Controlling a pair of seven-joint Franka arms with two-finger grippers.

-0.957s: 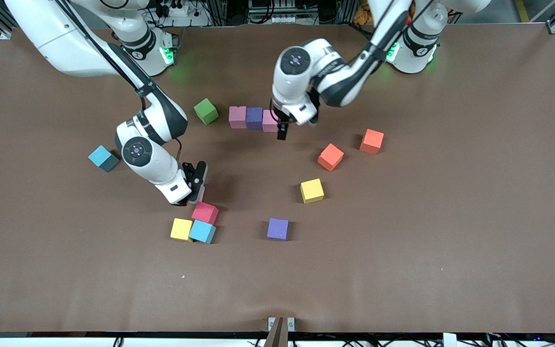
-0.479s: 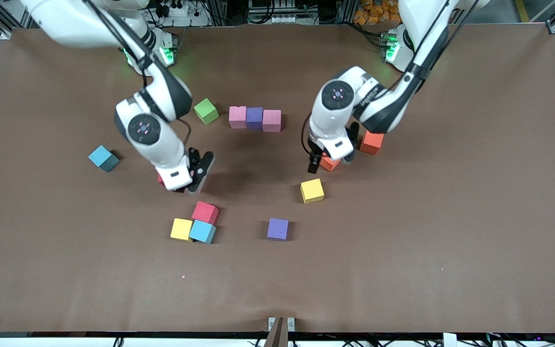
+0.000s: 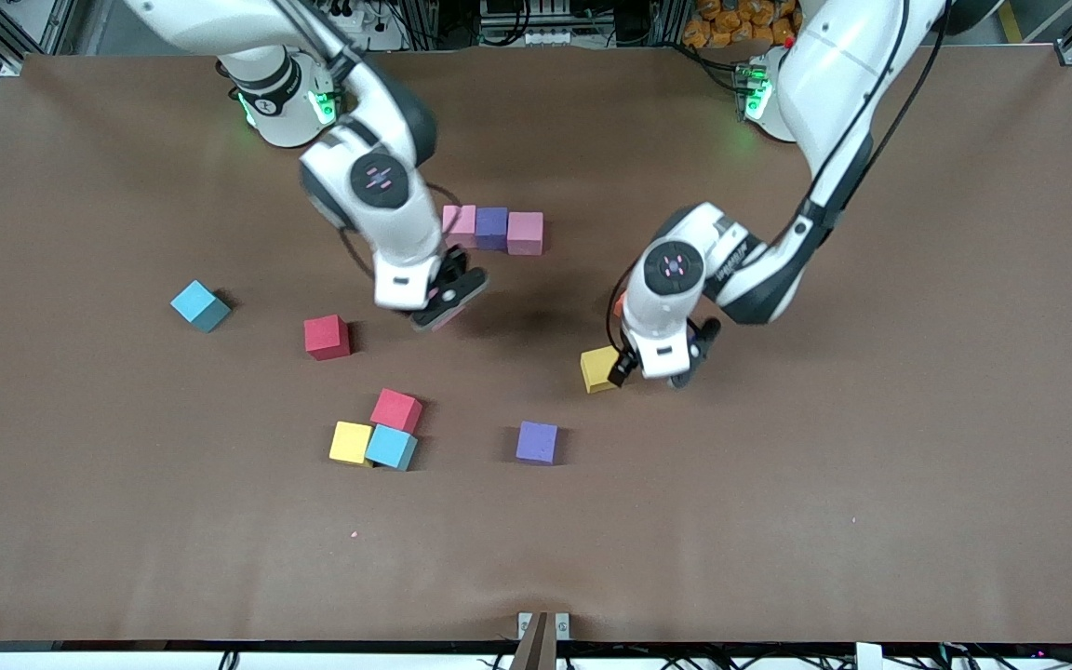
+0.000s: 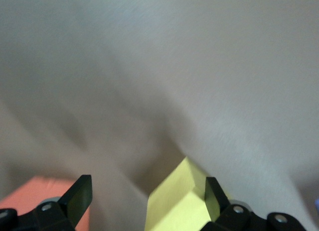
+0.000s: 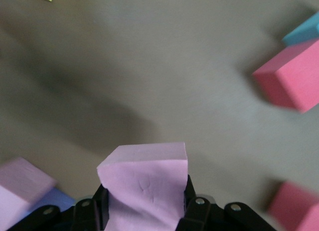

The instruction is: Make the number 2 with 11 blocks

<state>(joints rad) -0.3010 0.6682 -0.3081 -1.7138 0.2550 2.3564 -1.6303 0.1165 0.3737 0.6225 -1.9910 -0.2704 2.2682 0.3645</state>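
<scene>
A row of pink [image 3: 459, 221], purple [image 3: 491, 227] and pink [image 3: 526, 233] blocks lies mid-table. My right gripper [image 3: 441, 303] is shut on another pink block [image 5: 144, 183], held over the table beside that row. My left gripper [image 3: 652, 370] is open and low at a yellow block [image 3: 597, 369]. In the left wrist view the yellow block [image 4: 182, 203] sits between the fingers, close to one fingertip [image 4: 213, 193]. An orange block [image 4: 35, 196] lies just outside the other. Loose blocks: red [image 3: 327, 336], red [image 3: 395, 410], yellow [image 3: 351, 442], light blue [image 3: 392, 448].
A second purple cube [image 3: 536, 442] lies nearer the camera than the yellow block. A blue cube [image 3: 199, 305] sits toward the right arm's end. The left arm covers the orange blocks in the front view. The right arm covers the green cube.
My right gripper has lifted the pink block from beside the red blocks and carried it toward the pink-purple row. My left gripper has left the row, passed the orange blocks and dropped to the yellow block.
</scene>
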